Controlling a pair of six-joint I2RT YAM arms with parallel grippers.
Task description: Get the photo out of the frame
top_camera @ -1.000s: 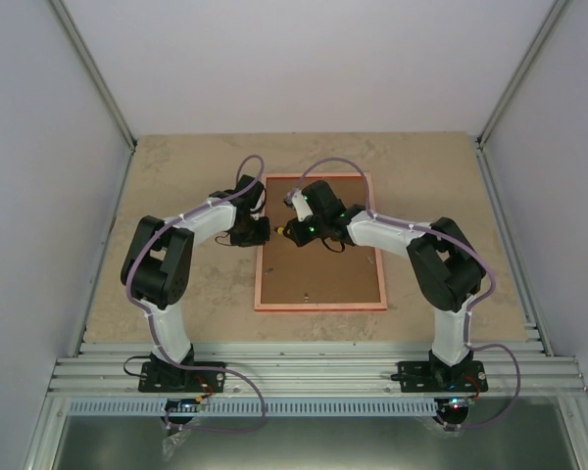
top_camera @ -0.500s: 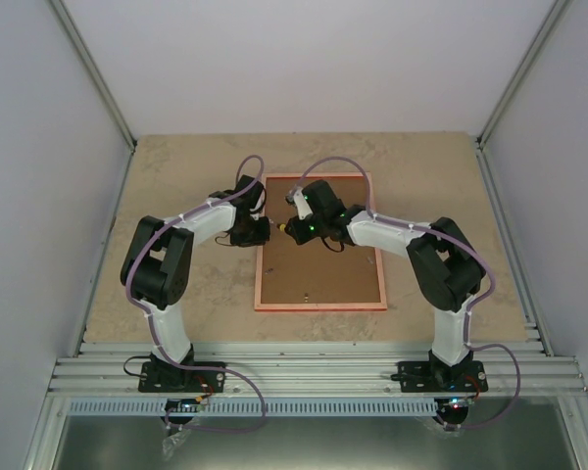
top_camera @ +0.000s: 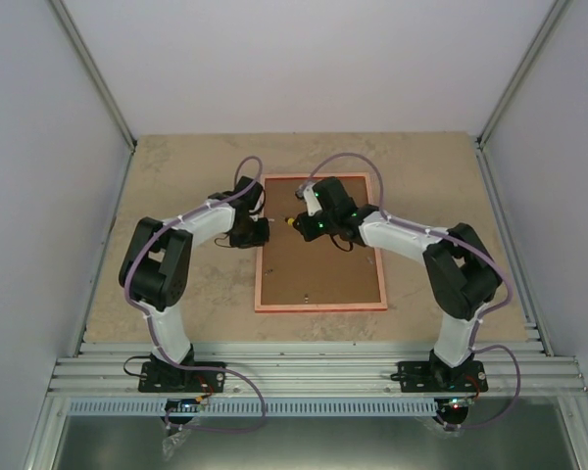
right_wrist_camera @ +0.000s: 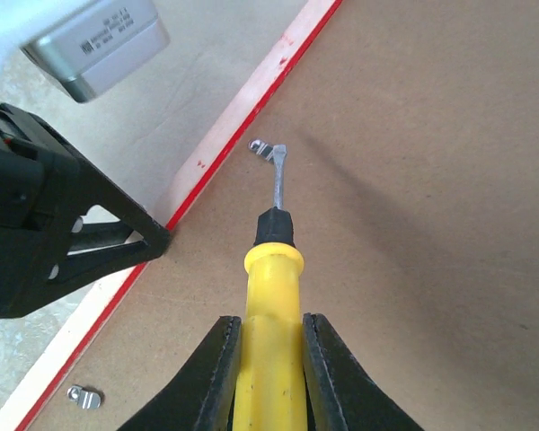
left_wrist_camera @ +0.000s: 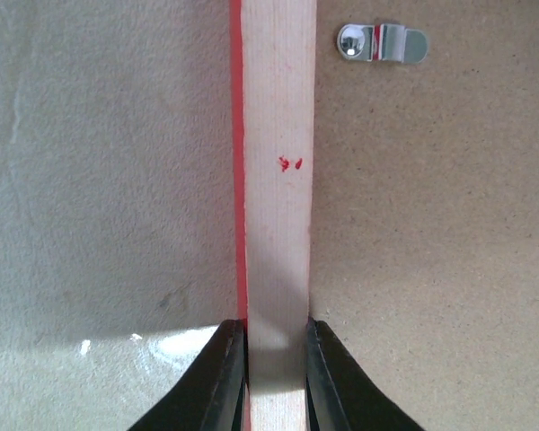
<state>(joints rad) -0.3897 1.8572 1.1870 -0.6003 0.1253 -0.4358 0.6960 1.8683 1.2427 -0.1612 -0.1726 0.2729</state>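
Note:
The red frame (top_camera: 320, 305) lies face down on the table, its pinkish back edge (left_wrist_camera: 274, 180) up and the brown backing board (top_camera: 323, 269) filling it. The photo is hidden under the board. My left gripper (left_wrist_camera: 274, 377) is shut on the frame's left rail; it also shows in the top view (top_camera: 265, 231). My right gripper (right_wrist_camera: 268, 368) is shut on a yellow-handled screwdriver (right_wrist_camera: 271, 296). Its metal tip is clear of a small silver retaining clip (right_wrist_camera: 268, 151) near the left rail. In the top view the right gripper (top_camera: 304, 223) is over the board's upper left part.
A second silver clip (right_wrist_camera: 84, 396) sits on the board by the left rail, out of the left wrist view (left_wrist_camera: 382, 44). Another small fitting (top_camera: 305, 293) lies low on the board. The beige tabletop (top_camera: 186, 166) surrounds the frame, with grey walls on three sides.
The right arm has swung its wrist up and to the right, with the screwdriver tip staying near the left rail. The left gripper keeps its hold on the rail.

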